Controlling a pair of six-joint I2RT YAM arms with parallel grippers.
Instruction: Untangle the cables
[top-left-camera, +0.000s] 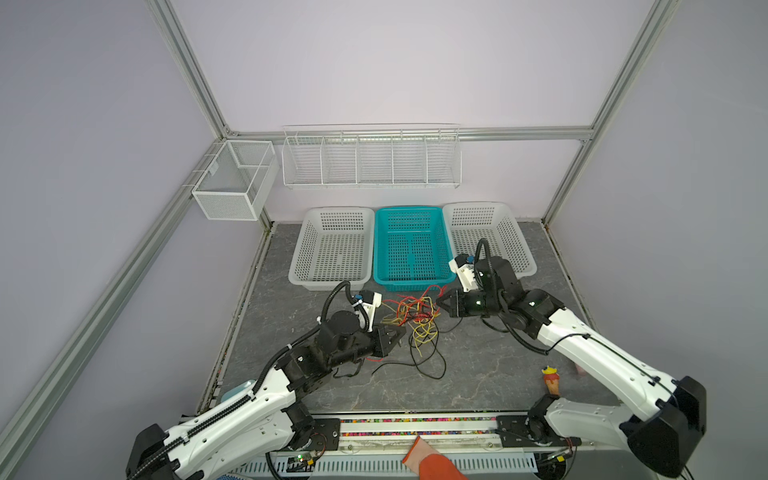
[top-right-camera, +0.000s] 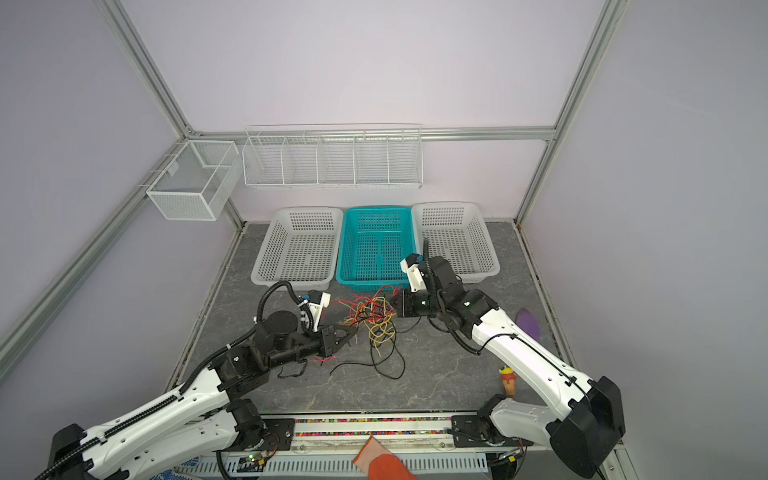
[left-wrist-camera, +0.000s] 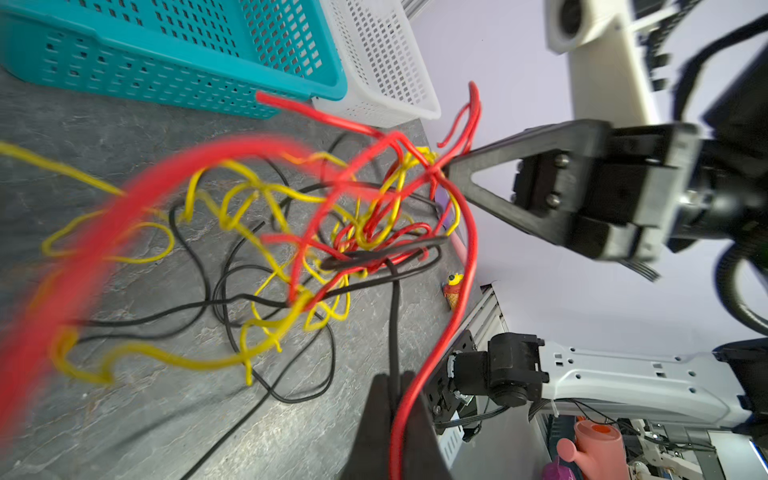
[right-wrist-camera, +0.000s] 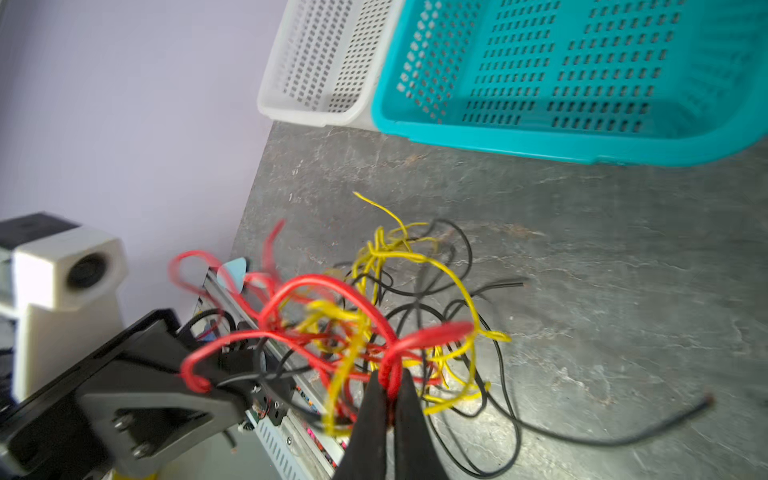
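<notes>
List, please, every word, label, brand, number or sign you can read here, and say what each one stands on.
None can be read.
The teal basket, the cables, the pink watering can and the toy ice cream show no lettering.
The small circuit board at the front edge may bear markings, but it is too small to tell.

Left arm (top-left-camera: 245, 409): reaches in from the near left, forearm low.
Left gripper (top-left-camera: 400, 330): jaws closed, pinching 2 of the cables (top-left-camera: 415, 316), 1 red and 1 black.
Right arm (top-left-camera: 602, 357): stretched in from the near right.
Right gripper (top-left-camera: 439, 302): jaws closed on 1 red cable, tips pointing toward the left gripper.
</notes>
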